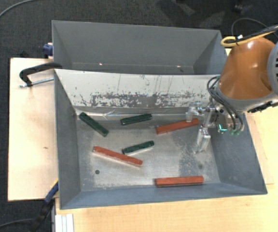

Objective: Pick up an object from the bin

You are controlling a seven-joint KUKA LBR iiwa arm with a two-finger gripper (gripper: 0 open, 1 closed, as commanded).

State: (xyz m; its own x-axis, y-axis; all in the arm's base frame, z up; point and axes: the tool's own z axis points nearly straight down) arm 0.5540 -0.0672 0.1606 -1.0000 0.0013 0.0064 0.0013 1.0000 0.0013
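My gripper hangs low over the right part of the bin floor, with bare floor under its tip. Just to its left, a red-brown flat bar lies near the back wall, its right end close to the gripper's body. Whether they touch I cannot tell. A second red-brown bar lies along the front wall, below and left of the gripper. Nothing shows in the gripper's grasp.
Further left lie a dark green bar, a reddish bar with a pale edge, and two more dark green bars toward the back left. The arm's orange cover sits over the bin's right rim.
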